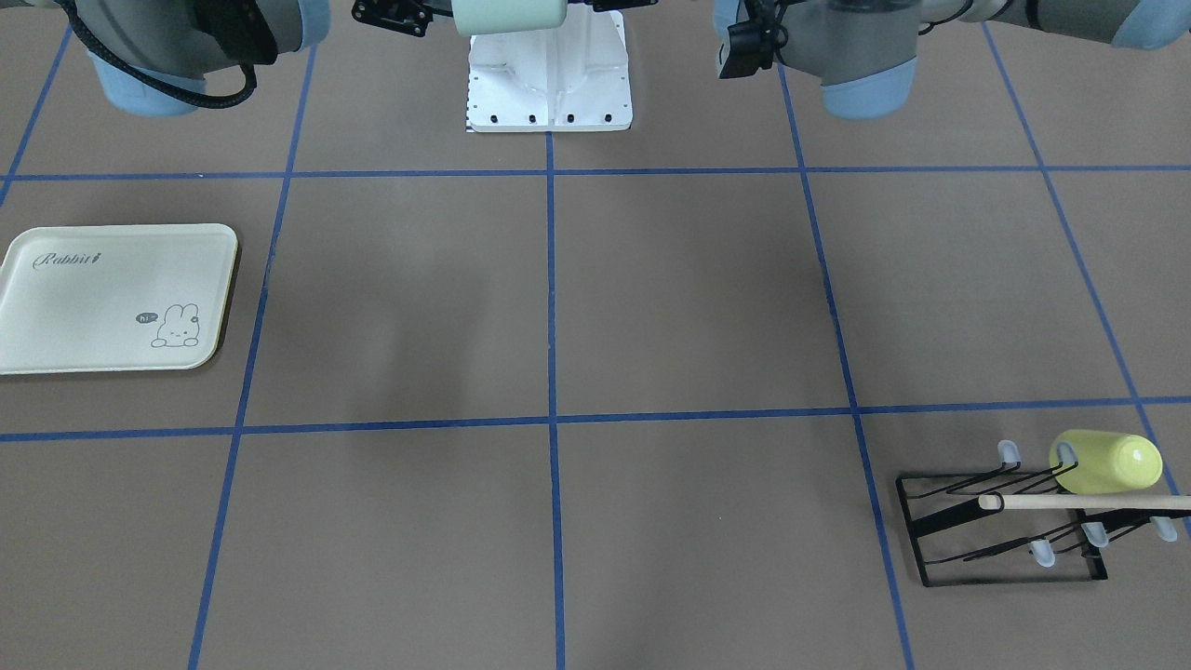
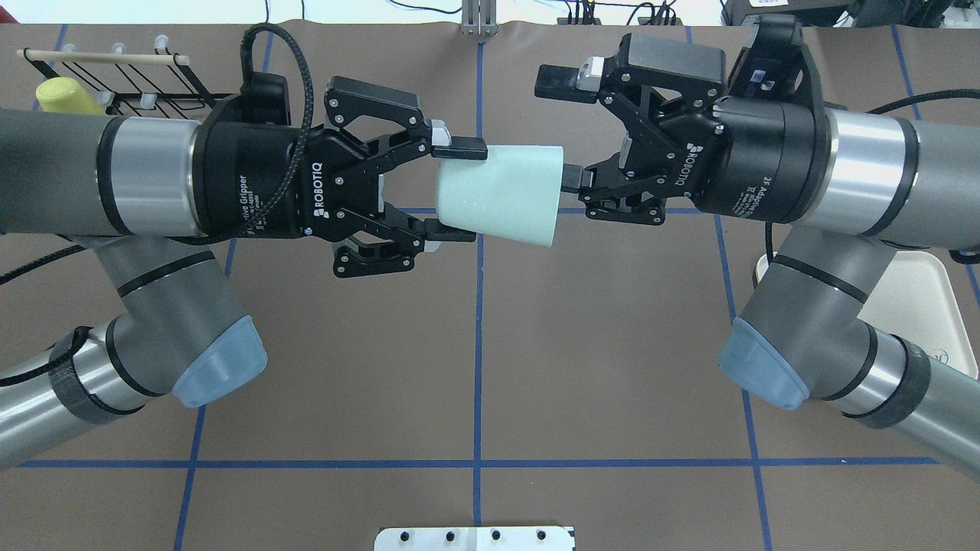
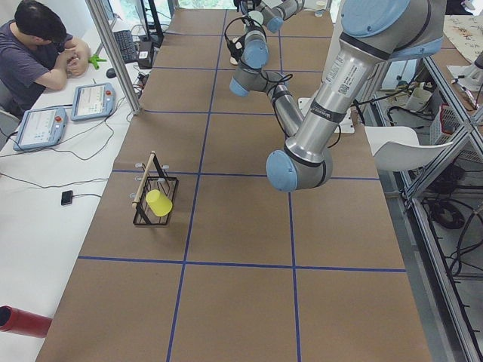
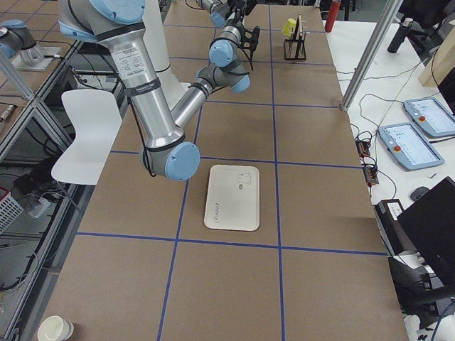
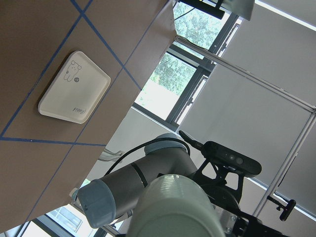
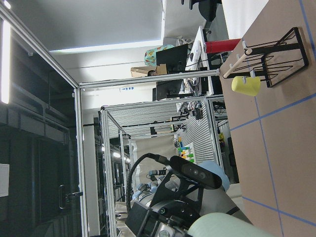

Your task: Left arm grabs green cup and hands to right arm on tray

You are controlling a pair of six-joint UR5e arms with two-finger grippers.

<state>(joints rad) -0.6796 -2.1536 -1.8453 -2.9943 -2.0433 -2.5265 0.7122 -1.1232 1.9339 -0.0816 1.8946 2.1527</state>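
Observation:
The pale mint green cup (image 2: 498,195) lies on its side in the air over the table's middle, mouth toward the right arm. My left gripper (image 2: 459,189) is shut on its narrow base end. My right gripper (image 2: 564,130) is open at the cup's mouth: its lower finger (image 2: 570,178) is at the rim, its upper finger stands well clear above the cup. The cup also shows at the top edge of the front view (image 1: 510,16) and in the left wrist view (image 5: 177,207). The cream tray (image 1: 112,298) lies empty on the table, under the right arm (image 2: 926,298).
A black wire rack (image 1: 1005,516) with a wooden rod holds a yellow-green cup (image 1: 1107,462) at the table's far left corner (image 2: 65,96). The white robot base plate (image 1: 549,84) sits between the arms. An operator sits beside the table (image 3: 38,53).

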